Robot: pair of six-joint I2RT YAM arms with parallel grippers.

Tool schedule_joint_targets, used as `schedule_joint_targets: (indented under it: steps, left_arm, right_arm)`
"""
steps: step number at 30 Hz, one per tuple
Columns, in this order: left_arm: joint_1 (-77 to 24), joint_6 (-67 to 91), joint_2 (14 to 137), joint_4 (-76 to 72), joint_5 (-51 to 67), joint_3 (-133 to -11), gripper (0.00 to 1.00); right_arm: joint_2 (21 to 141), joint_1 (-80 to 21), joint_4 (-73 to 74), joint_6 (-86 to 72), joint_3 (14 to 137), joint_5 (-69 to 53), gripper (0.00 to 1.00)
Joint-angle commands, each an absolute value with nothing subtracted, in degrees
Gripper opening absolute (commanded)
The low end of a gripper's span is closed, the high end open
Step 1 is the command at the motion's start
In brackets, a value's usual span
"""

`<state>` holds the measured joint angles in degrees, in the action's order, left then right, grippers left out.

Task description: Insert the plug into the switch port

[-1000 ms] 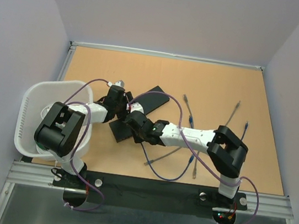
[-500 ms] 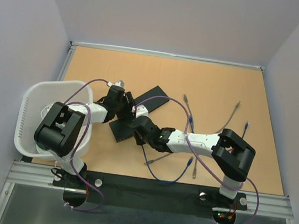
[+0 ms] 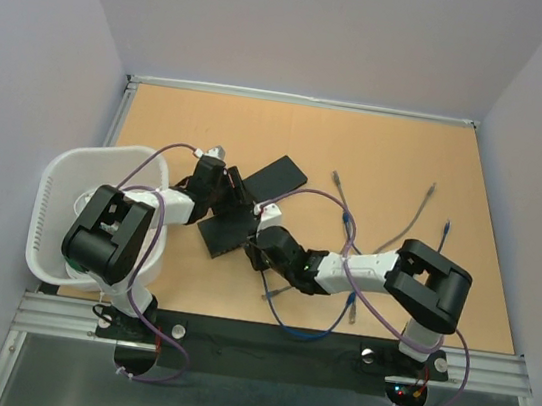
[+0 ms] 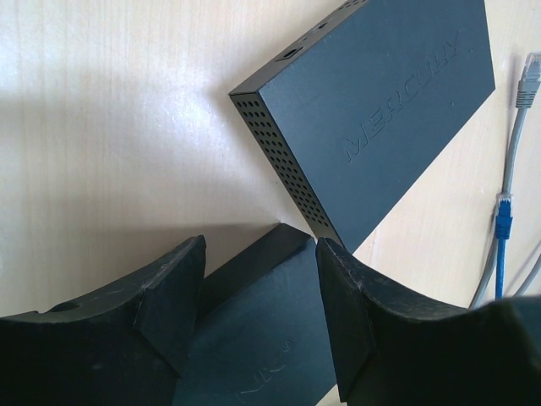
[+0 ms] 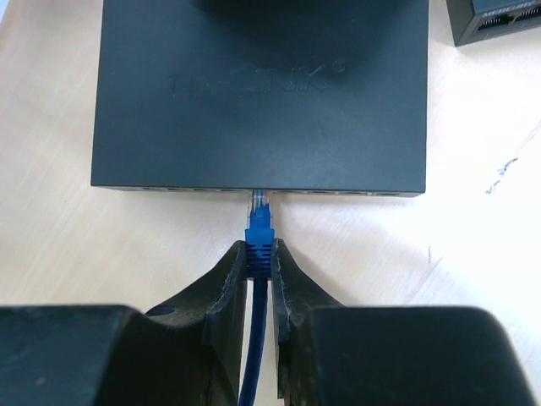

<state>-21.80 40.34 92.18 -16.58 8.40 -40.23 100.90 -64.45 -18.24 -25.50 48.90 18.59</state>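
Observation:
A black TP-LINK switch (image 5: 254,85) lies flat, its port side facing my right gripper (image 5: 259,247). That gripper is shut on the ribbed boot of a blue cable's plug (image 5: 259,228). The plug's clear tip meets the switch's front edge at a port near the middle. How deep it sits cannot be told. In the top view the same switch (image 3: 221,231) lies between my right gripper (image 3: 263,234) and my left gripper (image 3: 219,188). My left gripper (image 4: 260,247) is open, its fingers spread over the switch's far corner (image 4: 254,338).
A second black switch, marked MERCURY (image 4: 380,110), lies just beyond the first, also in the top view (image 3: 277,176). Several loose grey and blue cables (image 3: 347,214) lie to the right. A white basket (image 3: 54,203) stands at the left edge.
My right gripper has turned almost in place and has lined up square with the switch's port side, with the blue cable trailing. My left arm has barely moved.

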Motion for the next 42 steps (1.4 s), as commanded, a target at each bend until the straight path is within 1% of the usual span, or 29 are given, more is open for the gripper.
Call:
schedule_joint_targets:
  steps: [1,11,14,19,24,42]
  left_arm:
    - [-24.2,41.5,94.9,-6.0,14.9,-35.3,0.66]
    - [-24.2,41.8,95.5,-8.0,16.3,-33.3,0.66]
    - [-24.1,42.0,96.1,-8.8,17.0,-32.7,0.66]
    - [-24.2,41.9,96.4,-9.8,17.7,-31.9,0.66]
    - [-24.1,41.6,96.6,-11.0,17.8,-31.2,0.66]
    - [-24.2,41.5,96.7,-12.9,17.4,-30.1,0.66]
  right_arm:
    - [101.2,-63.7,-30.8,-25.9,47.3,25.0,0.0]
    - [105.4,-65.5,-35.4,-26.9,47.4,27.5,0.0]
    - [104.7,-67.6,-36.9,-25.9,47.3,32.8,0.0]
    - [104.9,-68.7,-37.2,-26.2,47.1,38.3,0.01]
    - [102.1,-69.3,-38.3,-25.4,45.5,41.3,0.01]
    - [99.9,-71.7,-40.2,-22.9,45.4,43.7,0.0]
